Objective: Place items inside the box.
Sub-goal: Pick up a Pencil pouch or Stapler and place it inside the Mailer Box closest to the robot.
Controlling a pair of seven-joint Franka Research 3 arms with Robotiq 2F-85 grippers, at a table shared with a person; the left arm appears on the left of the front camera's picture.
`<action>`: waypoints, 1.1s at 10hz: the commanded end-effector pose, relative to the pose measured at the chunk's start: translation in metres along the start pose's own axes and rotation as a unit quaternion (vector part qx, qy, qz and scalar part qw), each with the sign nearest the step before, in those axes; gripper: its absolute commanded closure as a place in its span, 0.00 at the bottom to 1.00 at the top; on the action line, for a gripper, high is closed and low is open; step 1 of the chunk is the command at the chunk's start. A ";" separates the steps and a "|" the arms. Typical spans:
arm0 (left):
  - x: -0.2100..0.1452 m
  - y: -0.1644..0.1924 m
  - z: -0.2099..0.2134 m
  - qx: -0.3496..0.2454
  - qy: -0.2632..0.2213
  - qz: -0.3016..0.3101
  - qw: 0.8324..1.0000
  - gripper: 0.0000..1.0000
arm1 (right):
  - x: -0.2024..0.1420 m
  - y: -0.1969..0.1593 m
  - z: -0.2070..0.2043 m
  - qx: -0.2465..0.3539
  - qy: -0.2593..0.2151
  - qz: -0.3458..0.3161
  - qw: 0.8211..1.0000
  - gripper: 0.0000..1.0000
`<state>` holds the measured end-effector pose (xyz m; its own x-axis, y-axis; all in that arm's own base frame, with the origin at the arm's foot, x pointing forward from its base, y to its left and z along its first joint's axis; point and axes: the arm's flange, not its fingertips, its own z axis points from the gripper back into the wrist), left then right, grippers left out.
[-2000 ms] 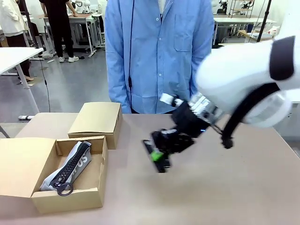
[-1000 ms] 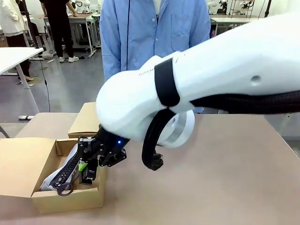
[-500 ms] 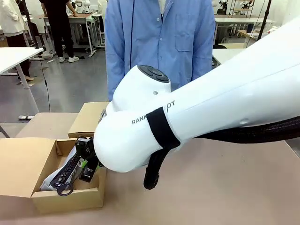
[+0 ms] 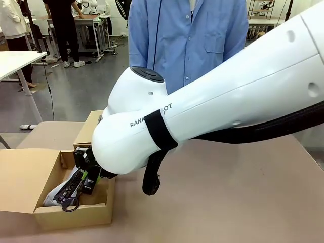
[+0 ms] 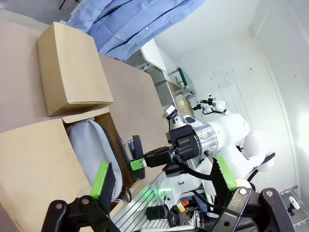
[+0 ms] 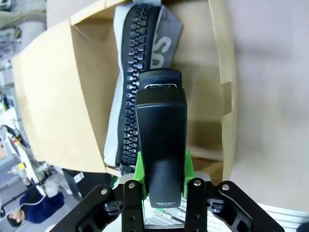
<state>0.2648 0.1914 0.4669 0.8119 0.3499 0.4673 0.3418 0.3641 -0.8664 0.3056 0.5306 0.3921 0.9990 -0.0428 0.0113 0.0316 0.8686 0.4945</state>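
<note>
Right wrist view, black stapler (image 6: pixel 161 145) clamped lengthwise in the right gripper (image 6: pixel 163 168) — held over the grey zip pouch (image 6: pixel 166 43) lying inside the open cardboard box (image 6: pixel 63 96), left gripper (image 5: pixel 163 176) spread wide and empty, closed box (image 5: pixel 67 72) just beside — both on the table.

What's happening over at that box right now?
The right arm's fingers are shut on the black stapler, holding it over the inside of the open cardboard box, right beside the grey zip pouch lying in it. The stapler isn't released yet. The left arm's fingers stand open with nothing between them, off to the side. A person in a blue shirt stands at the table's far side.
</note>
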 end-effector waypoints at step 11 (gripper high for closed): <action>0.000 -0.001 -0.001 -0.011 -0.009 -0.009 1.000 0.00 | 0.003 -0.004 0.000 0.009 0.025 0.026 0.999 0.00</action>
<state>0.2648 0.1914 0.4669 0.8119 0.3499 0.4674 0.3418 0.3641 -0.8664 0.3088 0.5307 0.3898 0.9999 0.0047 0.0112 -0.0096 0.8702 0.4926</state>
